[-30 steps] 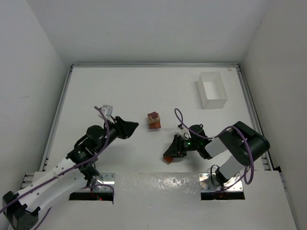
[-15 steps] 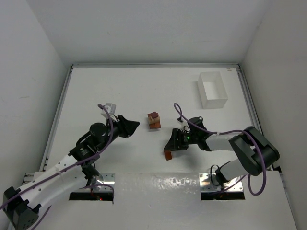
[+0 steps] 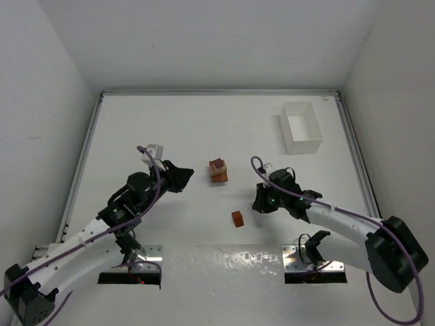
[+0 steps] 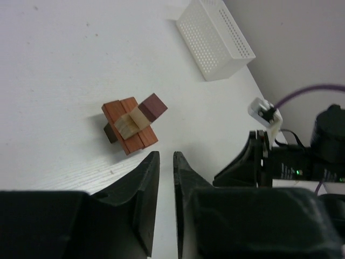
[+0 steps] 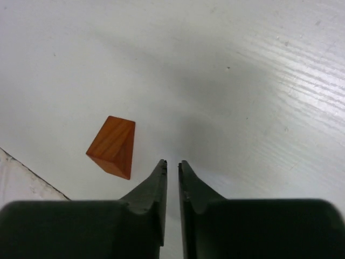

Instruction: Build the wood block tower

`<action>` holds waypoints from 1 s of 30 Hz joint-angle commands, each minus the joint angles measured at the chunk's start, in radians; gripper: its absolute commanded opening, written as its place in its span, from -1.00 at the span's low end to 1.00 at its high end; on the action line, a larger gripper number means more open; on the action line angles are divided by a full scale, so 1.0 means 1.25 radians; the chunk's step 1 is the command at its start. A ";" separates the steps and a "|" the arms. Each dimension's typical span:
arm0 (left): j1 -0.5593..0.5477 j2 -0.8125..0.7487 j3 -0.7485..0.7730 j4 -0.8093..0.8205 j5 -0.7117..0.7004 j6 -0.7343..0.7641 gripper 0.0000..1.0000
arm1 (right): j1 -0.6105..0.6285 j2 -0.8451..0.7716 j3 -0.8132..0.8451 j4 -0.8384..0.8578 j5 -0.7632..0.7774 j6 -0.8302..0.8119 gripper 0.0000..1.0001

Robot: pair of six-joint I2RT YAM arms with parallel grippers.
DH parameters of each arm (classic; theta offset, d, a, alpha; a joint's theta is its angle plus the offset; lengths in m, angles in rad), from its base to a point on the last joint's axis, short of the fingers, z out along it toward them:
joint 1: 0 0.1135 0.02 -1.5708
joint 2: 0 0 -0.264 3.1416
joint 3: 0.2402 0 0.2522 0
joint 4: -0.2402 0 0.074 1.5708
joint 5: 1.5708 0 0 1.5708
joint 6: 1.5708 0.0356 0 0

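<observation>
Wood block tower point(image 3: 218, 170) sits a little way ahead of the left pincer point(image 3: 188, 174), not touching it. Through that wrist's camera the tower point(image 4: 132, 125) lies just beyond the tips and slightly to their left. From there I can make out reddish-brown bars lying flat side by side and a pale tan piece across the top. A dark brown cube sits at the far end and a dark bit pokes out on the other side. The left pincer point(image 4: 166, 155) is narrow, only a thin slit between its fingers, with nothing in it. The right pincer point(image 3: 257, 203) hangs low over the table point(image 3: 170, 129), and the tower is off beyond it on the left arm's side, well apart. Its wrist view shows the right pincer point(image 5: 172, 162) just as narrow and holding nothing. A loose reddish block point(image 5: 112, 147) lies on the table beside its tips, to their left, apart from them. From above, that block point(image 3: 237, 219) is nearer the arm bases than the pincer. A white box point(image 3: 302, 145) stands far beyond the right pincer, by the table's far edge.
</observation>
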 commanded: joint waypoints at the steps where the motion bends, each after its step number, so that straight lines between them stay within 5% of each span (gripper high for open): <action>1: -0.006 -0.038 0.047 0.002 -0.067 0.016 -0.75 | 0.085 -0.044 0.018 -0.061 0.130 -0.004 -0.80; 4: -0.006 -0.056 0.052 -0.009 -0.101 0.016 -0.79 | 0.161 -0.043 0.046 -0.088 0.216 0.007 -0.59; 5: -0.006 -0.066 0.052 -0.009 -0.106 0.017 -0.80 | 0.178 -0.031 0.062 -0.094 0.233 0.015 -0.11; 6: -0.006 -0.070 0.053 -0.038 -0.109 0.017 -0.80 | 0.195 -0.020 0.071 -0.098 0.257 0.016 0.08; 9: -0.006 -0.077 0.053 -0.044 -0.106 0.018 -0.80 | 0.269 0.036 0.121 -0.119 0.316 0.013 0.35; 30: -0.006 -0.093 0.040 -0.038 -0.101 0.021 -0.81 | 0.356 0.205 0.198 -0.055 0.258 0.056 0.15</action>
